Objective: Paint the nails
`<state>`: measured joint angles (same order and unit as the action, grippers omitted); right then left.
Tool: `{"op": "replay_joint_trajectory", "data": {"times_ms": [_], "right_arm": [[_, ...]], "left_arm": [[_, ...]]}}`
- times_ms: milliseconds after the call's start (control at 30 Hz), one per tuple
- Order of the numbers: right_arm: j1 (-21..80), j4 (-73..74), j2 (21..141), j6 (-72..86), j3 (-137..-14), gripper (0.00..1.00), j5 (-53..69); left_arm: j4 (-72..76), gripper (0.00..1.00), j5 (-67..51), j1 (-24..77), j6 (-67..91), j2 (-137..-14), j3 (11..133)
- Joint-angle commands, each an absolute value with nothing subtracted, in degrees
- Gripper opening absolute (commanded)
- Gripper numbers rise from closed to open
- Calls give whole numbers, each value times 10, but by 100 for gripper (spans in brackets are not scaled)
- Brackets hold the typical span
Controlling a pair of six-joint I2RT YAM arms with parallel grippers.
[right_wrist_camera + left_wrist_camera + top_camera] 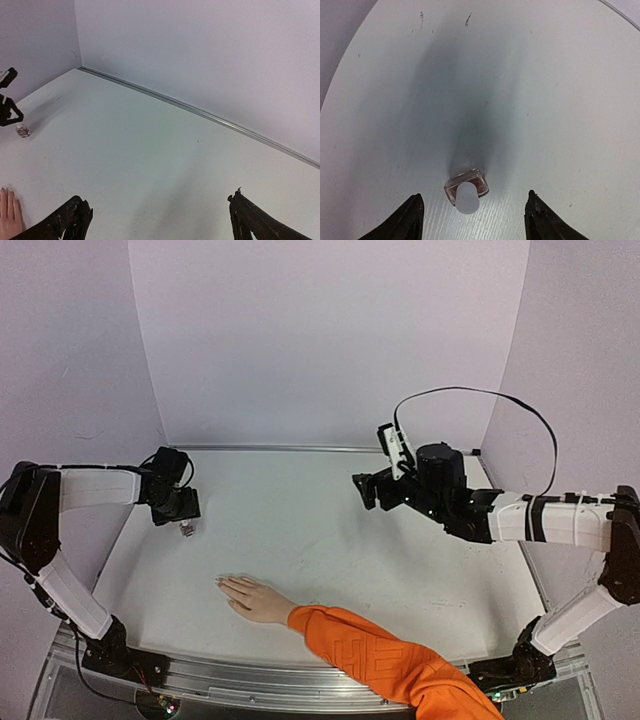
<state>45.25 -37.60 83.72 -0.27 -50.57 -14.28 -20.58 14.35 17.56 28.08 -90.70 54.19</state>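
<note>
Step in hand, as judged: securing the bottle. The left gripper hangs over it near the table's left edge, jaws apart, not touching it. The right gripper is spread wide and empty, toward the far right corner. The nails are on the hand lying flat by the near edge. Next move calls for lowering, centring and closing below the cap.

Soft, even overhead light, faintly violet on the walls. In the left wrist view, a long blurred shadow runs up the counter from the small bottle, whose cap looks unfocused. The counter's edge bows.
</note>
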Motion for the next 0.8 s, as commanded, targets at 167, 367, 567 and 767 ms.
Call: {"op": "replay_joint_trajectory", "data": {"times_ms": [167, 367, 567, 767], "right_arm": [[171, -319, 716, 158, -422, 98, 16], [111, -246, 630, 133, -404, 98, -53], [94, -238, 584, 115, -394, 98, -48], [94, -240, 578, 105, -402, 98, -39]], "left_arm": [[-225, 92, 117, 140, 221, -722, 569], [-193, 94, 61, 48, 170, -582, 550], [-167, 97, 13, 32, 149, -514, 548], [-153, 99, -34, 32, 142, -507, 541]]}}
